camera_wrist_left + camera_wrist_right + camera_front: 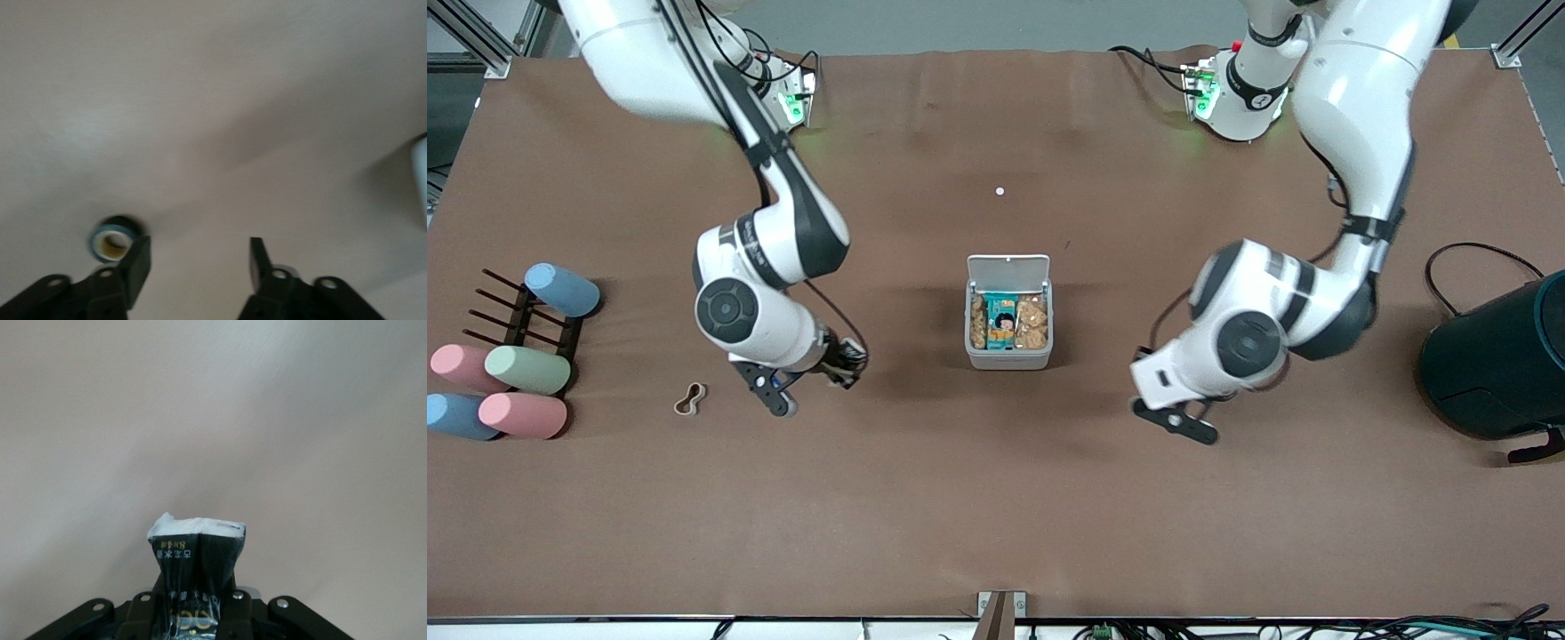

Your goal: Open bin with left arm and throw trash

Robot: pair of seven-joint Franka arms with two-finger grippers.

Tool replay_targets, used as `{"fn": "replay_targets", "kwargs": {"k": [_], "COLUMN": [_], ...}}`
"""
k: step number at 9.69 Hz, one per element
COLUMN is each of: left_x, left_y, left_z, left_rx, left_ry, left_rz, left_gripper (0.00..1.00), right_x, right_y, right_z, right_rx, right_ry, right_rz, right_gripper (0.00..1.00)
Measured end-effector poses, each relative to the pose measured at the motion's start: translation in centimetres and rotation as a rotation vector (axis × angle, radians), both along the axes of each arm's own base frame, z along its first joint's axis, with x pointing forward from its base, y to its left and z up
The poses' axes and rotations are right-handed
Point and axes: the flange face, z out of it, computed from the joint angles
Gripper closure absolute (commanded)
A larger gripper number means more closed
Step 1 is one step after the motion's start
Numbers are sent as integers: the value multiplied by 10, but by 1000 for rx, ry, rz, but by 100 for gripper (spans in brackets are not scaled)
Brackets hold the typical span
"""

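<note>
The white bin (1008, 357) stands mid-table with its lid (1008, 267) open, and printed snack packets lie inside. One edge of the bin shows in the left wrist view (420, 175). My left gripper (1181, 420) (199, 261) is open and empty, well above the table toward the left arm's end from the bin. The black tape roll (113, 239) lies just outside one finger (136, 265); in the front view it is hidden. My right gripper (774, 396) (197, 600) is shut on the dark printed packet (197, 553). The beige rubber loop (690, 399) lies beside it.
A dark rack (525, 320) and several pastel cylinders (527, 369) lie at the right arm's end. A large dark teal container (1498, 364) with a cable stands at the left arm's end. A small white dot (1000, 190) lies farther from the camera than the bin.
</note>
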Motion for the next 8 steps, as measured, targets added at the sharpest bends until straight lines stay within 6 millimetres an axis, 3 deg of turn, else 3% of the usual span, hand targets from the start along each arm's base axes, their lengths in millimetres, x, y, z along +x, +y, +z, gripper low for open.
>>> {"fn": "replay_targets", "kwargs": {"k": [2,5,7,8], "left_x": [9,-9,-21,-28], "left_y": [57,95,116,114], "left_z": [-32,-85,-107,-115], "left_rx": [-29,-36,-43,-50], "left_ry": [-10,-36,-37,-45], "left_rz": [-39,-109,-106,-107], "left_gripper": [0,0,0,0], "right_x": [-18,-24,-31,-40], "right_y": [64,122,147,161], "right_z": [28,27,19,14], "right_rx": [46,79,103,98], "right_ry": [16,26,26,33], "right_rz": [-204,-554,-653,-650], "right_gripper": [100,100,97,95]}}
